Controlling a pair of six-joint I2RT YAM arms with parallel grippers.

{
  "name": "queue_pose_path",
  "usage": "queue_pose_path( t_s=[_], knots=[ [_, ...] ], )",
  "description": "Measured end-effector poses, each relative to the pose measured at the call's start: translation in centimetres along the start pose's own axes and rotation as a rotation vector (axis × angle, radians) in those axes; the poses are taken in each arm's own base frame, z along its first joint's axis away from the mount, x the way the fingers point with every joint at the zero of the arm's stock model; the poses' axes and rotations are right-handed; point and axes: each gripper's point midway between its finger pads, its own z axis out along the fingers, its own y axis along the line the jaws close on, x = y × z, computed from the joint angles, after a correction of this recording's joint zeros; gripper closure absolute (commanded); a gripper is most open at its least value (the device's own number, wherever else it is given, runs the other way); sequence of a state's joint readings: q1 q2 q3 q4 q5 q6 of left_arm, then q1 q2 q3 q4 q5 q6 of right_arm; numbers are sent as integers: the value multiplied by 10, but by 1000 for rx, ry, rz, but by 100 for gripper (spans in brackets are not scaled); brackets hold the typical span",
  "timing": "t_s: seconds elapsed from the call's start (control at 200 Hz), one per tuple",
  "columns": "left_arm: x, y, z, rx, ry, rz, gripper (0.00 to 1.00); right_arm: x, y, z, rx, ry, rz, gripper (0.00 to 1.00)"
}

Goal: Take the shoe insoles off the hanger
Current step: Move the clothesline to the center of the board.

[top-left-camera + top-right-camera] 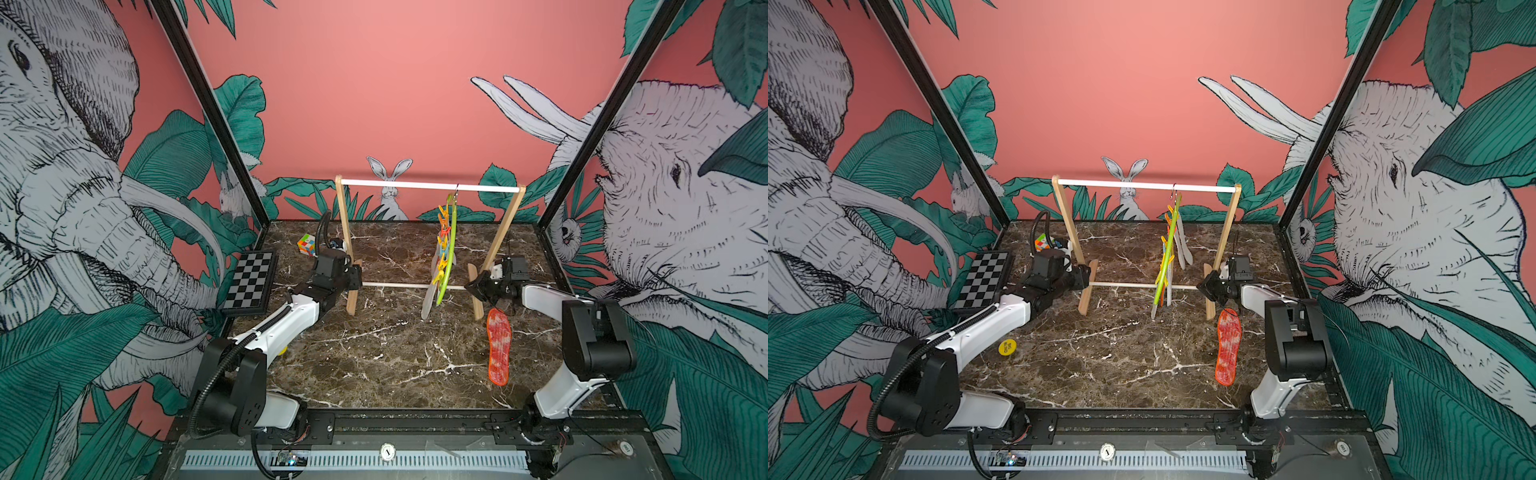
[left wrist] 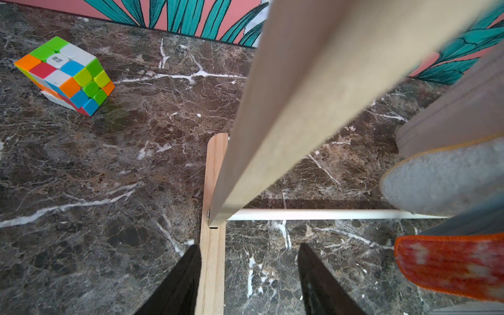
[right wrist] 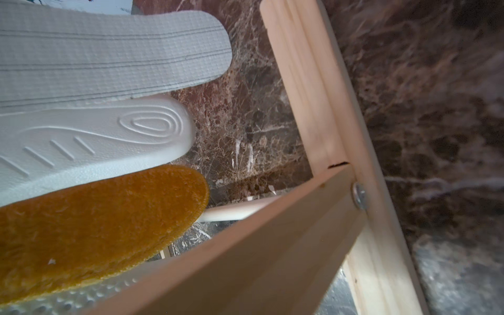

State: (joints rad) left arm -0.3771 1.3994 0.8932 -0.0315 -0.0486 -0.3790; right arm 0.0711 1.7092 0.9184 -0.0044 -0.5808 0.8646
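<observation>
The lime-green hanger (image 1: 454, 237) (image 1: 1167, 249) hangs by its hook from the wooden rack's white rod (image 1: 430, 187), and several shoe insoles are clipped to it. The right wrist view shows a light grey one (image 3: 109, 54), a white one (image 3: 95, 141) and a mustard one (image 3: 95, 223). A grey one (image 2: 441, 180) and a red one edged in orange (image 2: 450, 264) show in the left wrist view. Another red insole (image 1: 498, 345) (image 1: 1228, 345) lies flat on the table. My left gripper (image 2: 248, 245) (image 1: 357, 278) is part open, well above the rack's left foot (image 2: 212, 259). My right gripper (image 1: 471, 286) (image 1: 1202, 286) sits against the rack's right upright (image 3: 272, 245), which hides its fingers.
A colour cube (image 1: 306, 243) (image 2: 65, 73) stands at the back left. A chessboard (image 1: 249, 282) leans at the left edge. A yellow disc (image 1: 1007, 347) lies beside my left arm. The marble table (image 1: 374, 353) is walled on three sides.
</observation>
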Motion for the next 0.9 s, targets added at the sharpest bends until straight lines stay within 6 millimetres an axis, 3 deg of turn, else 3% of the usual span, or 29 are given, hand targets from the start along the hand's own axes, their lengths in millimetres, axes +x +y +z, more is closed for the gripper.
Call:
queue_pose_path(
  t_s=[0.445, 0.585, 0.715, 0.825, 0.9],
  knots=[
    [-8, 0, 7, 7, 1, 1, 41, -43, 26, 18, -23, -21, -58, 81],
    [-7, -1, 8, 15, 7, 6, 42, -43, 25, 17, -16, -16, -66, 75],
    [-7, -4, 7, 27, 8, 18, 41, -37, 21, 15, -9, -8, -73, 63],
    [-9, -14, -6, 39, -8, 49, 40, -27, 20, 2, -3, -5, -88, 53],
    [-9, -32, -24, 70, -39, 94, 38, -22, 25, -10, -12, -18, -108, 47]
  ],
)
